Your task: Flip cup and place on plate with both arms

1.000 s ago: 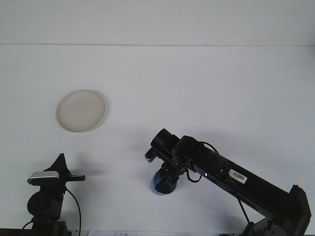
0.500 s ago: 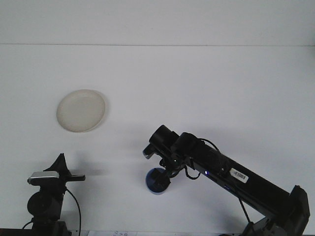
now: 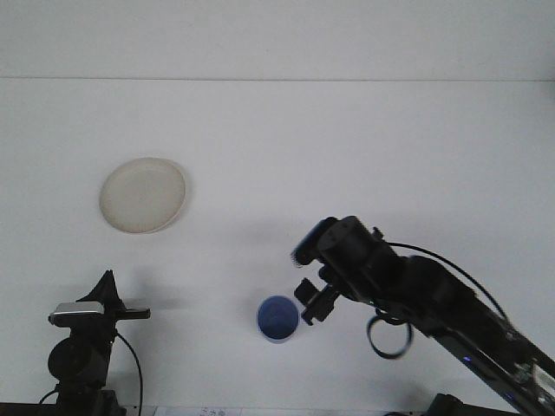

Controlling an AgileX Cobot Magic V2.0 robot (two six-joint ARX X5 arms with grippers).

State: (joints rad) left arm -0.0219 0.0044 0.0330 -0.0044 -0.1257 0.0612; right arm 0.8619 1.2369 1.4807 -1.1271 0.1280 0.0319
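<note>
A blue cup stands on the white table near the front centre, its mouth facing up. My right gripper is just right of the cup, apart from it, open and holding nothing. The round cream plate lies empty at the left, well behind and left of the cup. My left gripper rests at the front left corner, pointing level towards the back, away from both cup and plate.
The right arm runs from the lower right corner towards the centre, with a cable loop hanging below it. The table's far edge meets a pale wall.
My right gripper has let go of the cup and drawn back to the right. The cup, tilted in its grasp a second ago, now stands free on the table. The left arm is unmoved.
</note>
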